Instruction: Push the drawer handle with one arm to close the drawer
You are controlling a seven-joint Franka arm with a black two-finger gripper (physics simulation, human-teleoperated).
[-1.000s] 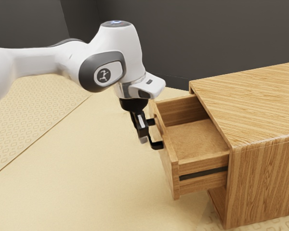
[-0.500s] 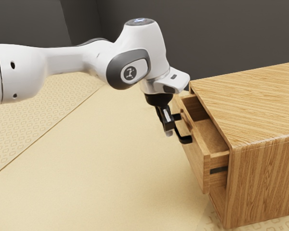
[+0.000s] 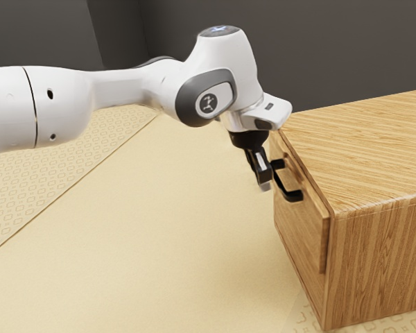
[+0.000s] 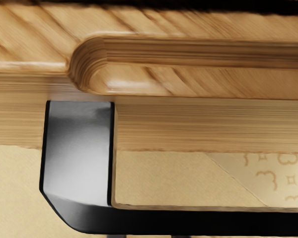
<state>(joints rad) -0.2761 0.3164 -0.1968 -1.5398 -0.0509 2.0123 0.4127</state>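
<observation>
While the white, emblem-marked robot arm [image 3: 128, 88] is holding its black two-finger gripper [image 3: 265, 185], whose spread I cannot tell, beside the black bar handle [image 3: 288, 194], the flat-fronted wooden drawer [image 3: 299, 229] is sitting nearly flush with the boxy wood-grained cabinet [image 3: 381, 257], its inside hidden.

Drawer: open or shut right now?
Shut or nearly so: in the exterior view, the drawer front sits close against the cabinet. Whether a thin gap remains, I cannot tell.

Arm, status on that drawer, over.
Pincer at the black handle. Drawer all but in, full closure unconfirmed; its front stands slightly proud of the cabinet. No obstruction seen. Over.
</observation>
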